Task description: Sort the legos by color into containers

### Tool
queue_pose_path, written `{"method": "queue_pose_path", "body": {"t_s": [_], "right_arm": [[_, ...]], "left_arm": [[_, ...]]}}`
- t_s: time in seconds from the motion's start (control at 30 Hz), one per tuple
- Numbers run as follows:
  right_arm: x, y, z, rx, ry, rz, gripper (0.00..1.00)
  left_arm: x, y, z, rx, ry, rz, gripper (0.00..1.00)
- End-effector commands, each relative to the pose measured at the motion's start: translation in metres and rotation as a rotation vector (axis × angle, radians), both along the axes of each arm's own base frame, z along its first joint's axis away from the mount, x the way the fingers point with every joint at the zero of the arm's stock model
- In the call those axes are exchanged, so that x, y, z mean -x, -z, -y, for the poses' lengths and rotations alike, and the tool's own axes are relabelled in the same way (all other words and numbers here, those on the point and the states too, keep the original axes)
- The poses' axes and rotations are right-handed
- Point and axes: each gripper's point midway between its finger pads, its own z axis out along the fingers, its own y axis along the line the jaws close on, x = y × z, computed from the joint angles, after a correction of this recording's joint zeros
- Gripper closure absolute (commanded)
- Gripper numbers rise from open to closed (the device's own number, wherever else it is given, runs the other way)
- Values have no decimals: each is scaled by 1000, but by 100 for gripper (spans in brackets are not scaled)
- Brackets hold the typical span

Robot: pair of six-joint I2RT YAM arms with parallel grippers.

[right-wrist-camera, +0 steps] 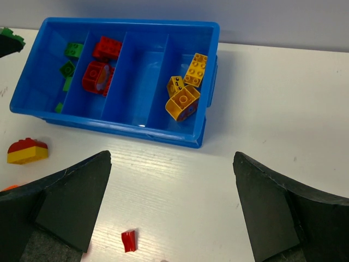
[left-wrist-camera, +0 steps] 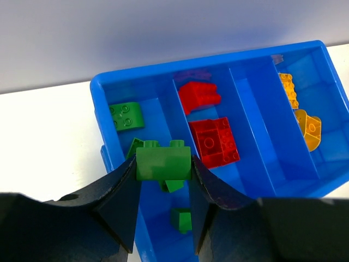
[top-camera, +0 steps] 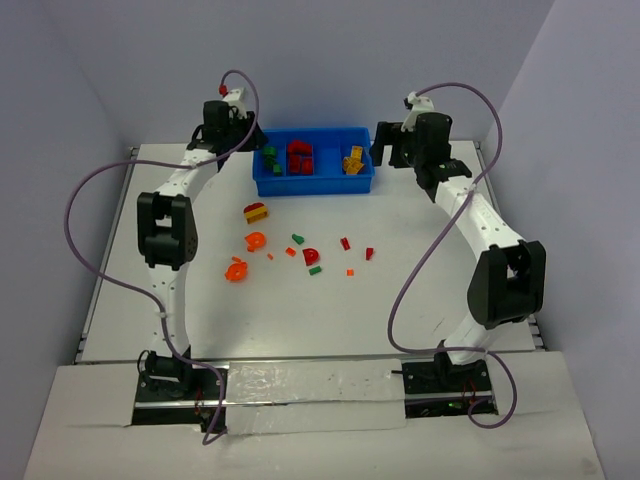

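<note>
The blue tray stands at the back middle of the table, with four compartments. My left gripper is shut on a green lego and holds it over the tray's leftmost compartment, where other green legos lie. Red legos fill the second compartment; yellow-orange legos lie in the fourth. My right gripper is open and empty, above the table to the right of the tray. Loose red, orange and green legos lie on the table in front of the tray.
A red-and-yellow lego lies just in front of the tray's left end. A small red piece lies on the table below my right gripper. The third compartment holds nothing. Purple cables loop beside both arms.
</note>
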Motion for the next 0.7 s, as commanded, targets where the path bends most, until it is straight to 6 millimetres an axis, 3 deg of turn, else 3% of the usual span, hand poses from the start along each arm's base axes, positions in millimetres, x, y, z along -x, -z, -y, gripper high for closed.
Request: {"method": "queue_pose_path", "body": {"t_s": [0.0, 0.2, 0.5, 0.67], "right_arm": [[-3, -12, -7, -26, -19, 22, 0], [0, -3, -6, -16, -18, 5, 0], [0, 10, -10, -41, -21, -35, 0], [3, 15, -12, -57, -25, -46, 0]], "left_arm": [[-16, -30, 7, -1, 4, 104, 85], [-23, -25, 15, 3, 17, 108, 77], [-29, -21, 14, -29, 3, 121, 39], [-27, -23, 18, -23, 32, 121, 27]]}}
